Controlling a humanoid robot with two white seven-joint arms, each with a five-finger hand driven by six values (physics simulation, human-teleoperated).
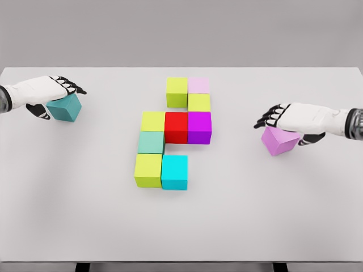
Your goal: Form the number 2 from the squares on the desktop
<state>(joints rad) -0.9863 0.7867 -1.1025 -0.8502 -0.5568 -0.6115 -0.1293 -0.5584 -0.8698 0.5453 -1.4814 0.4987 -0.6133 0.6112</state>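
Left hand [48,93] reaches over teal cube [64,107]; right hand [295,119] reaches over violet cube [279,140]

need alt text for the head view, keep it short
Nine coloured cubes sit mid-table in a partial 2. The left robot hand reaches over a teal cube at far left. The right robot hand reaches over a tilted violet cube at right.

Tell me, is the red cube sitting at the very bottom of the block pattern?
No, the red cube sits in the middle row between a yellow-green cube and a purple cube; the bottom row ends in the cyan cube.
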